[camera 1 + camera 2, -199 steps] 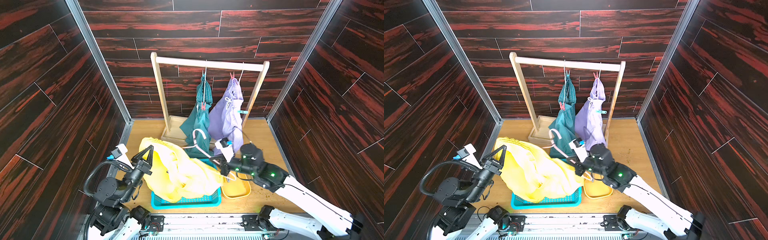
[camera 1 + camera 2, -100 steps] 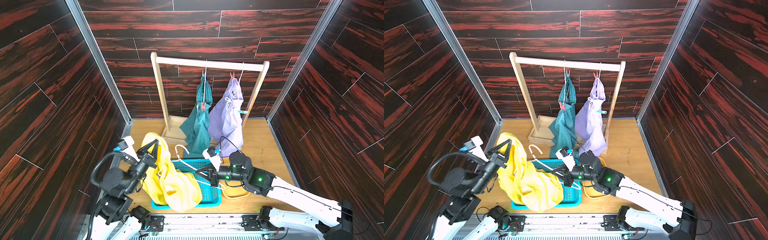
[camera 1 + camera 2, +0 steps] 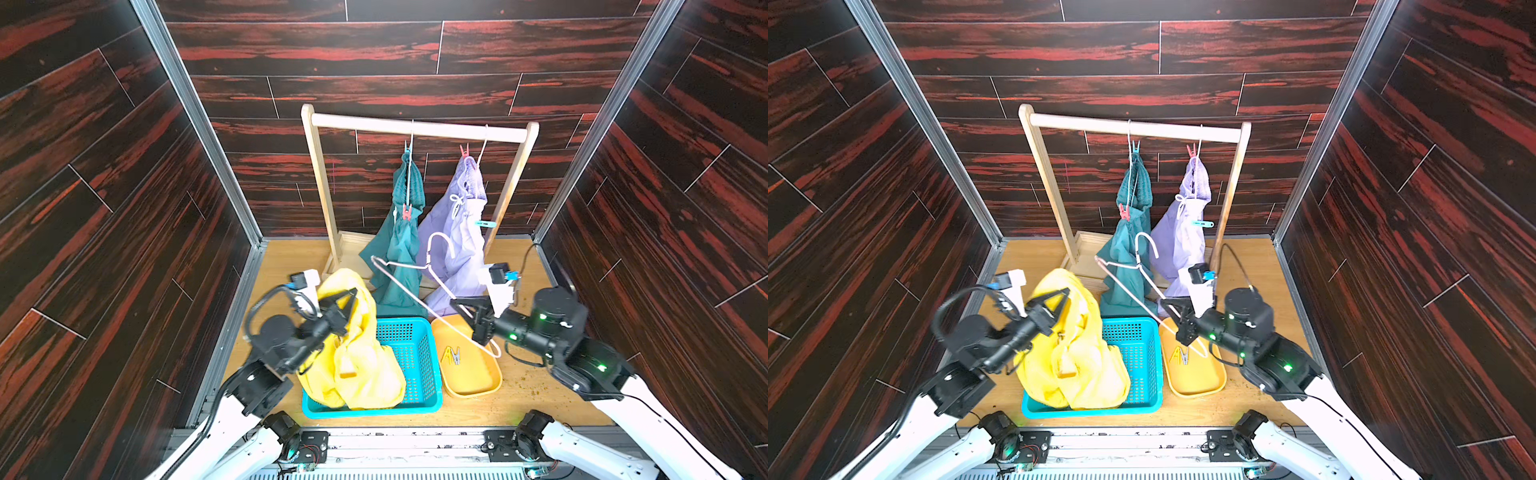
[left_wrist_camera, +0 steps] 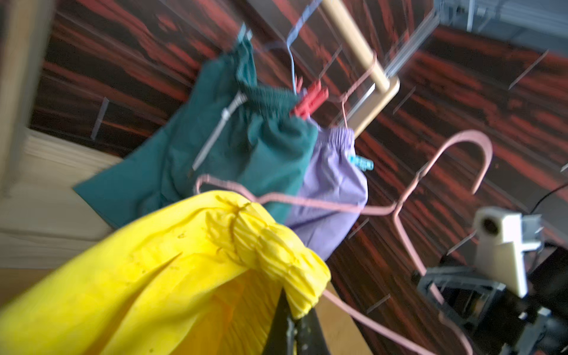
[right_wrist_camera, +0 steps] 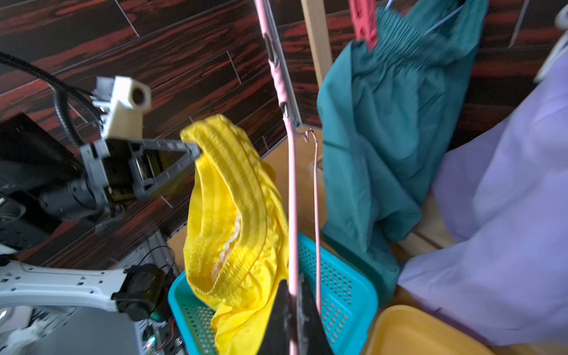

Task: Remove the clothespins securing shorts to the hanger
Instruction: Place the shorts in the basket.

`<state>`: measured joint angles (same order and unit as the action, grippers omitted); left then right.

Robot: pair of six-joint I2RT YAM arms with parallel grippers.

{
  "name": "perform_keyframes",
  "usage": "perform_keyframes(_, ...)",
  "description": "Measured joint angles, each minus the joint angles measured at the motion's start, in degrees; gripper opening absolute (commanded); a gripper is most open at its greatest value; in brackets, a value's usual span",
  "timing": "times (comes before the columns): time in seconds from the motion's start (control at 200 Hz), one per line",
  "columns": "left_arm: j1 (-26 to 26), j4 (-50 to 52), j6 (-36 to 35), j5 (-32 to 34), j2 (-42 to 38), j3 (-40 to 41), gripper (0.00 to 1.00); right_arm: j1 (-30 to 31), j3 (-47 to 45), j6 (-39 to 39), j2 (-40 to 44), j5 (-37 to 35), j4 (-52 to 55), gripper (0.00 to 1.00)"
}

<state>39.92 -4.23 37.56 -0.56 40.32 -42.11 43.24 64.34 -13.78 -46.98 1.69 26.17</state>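
- Left fingers (image 4: pixel 279 322) pinch the ribbed waistband of the yellow shorts (image 3: pixel 357 365), which drape into the perforated blue basket (image 3: pixel 417 361), lower centre.
- Right fingers (image 5: pixel 276 318) clamp one bare pink wire hanger (image 5: pixel 291 184).
- Teal shorts (image 3: pixel 405 249) and lavender shorts (image 3: pixel 461 232) hang upper centre, held by four clothespins (image 3: pixel 406 212).
- One yellow and one grey clothespin lie in the orange tray (image 3: pixel 495 374).
- Open surface (image 3: pixel 528 386) lies right of the tray.

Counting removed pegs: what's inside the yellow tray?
Two clothespins lie together in the yellow tray. The right gripper and its pink hanger cover the tray's far corner, so anything there is hidden.
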Motion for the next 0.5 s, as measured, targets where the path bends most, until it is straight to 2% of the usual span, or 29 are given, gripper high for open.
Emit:
perform_keyframes(0.105,6.58,-0.33,-1.64,3.67,2.03,0.76,0.00,-0.42,1.62,0.90,0.35,-0.72,1.70,0.00)
perform_keyframes(0.296,15.52,-1.42,-2.01,8.37,3.85,4.11,0.00,-0.76,3.67,1.68,-0.39,0.07,2.36,0.00)
perform_keyframes(0.401,19.30,-2.03,-2.16,8.26,8.70,4.11,0.00,-1.44,3.80,2.08,-1.68,1.92,1.60,0.00)
perform_keyframes(0.501,20.55,-3.19,-1.36,6.69,12.96,5.31,0.00,-2.45,3.72,2.25,-3.48,4.42,0.48,0.00)
